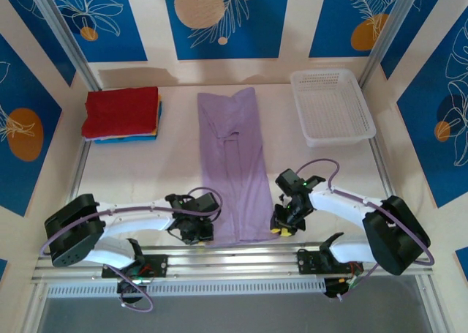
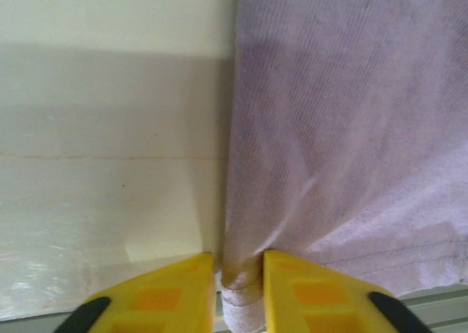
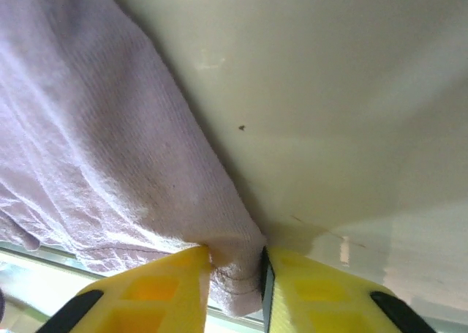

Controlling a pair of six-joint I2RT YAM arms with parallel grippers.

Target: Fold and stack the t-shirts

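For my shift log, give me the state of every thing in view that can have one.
lavender t-shirt: folded into a long strip, lying flat, near corners about to be pinched.
left gripper: jaws closing on the shirt's near left corner.
right gripper: jaws closing on its near right corner.
folded t-shirt stack: folded, piled, red on top.
white basket: upright, open side up.

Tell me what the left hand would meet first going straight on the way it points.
The lavender t-shirt between the left hand's closing fingers; just beyond, probably the table, though depth is unclear.
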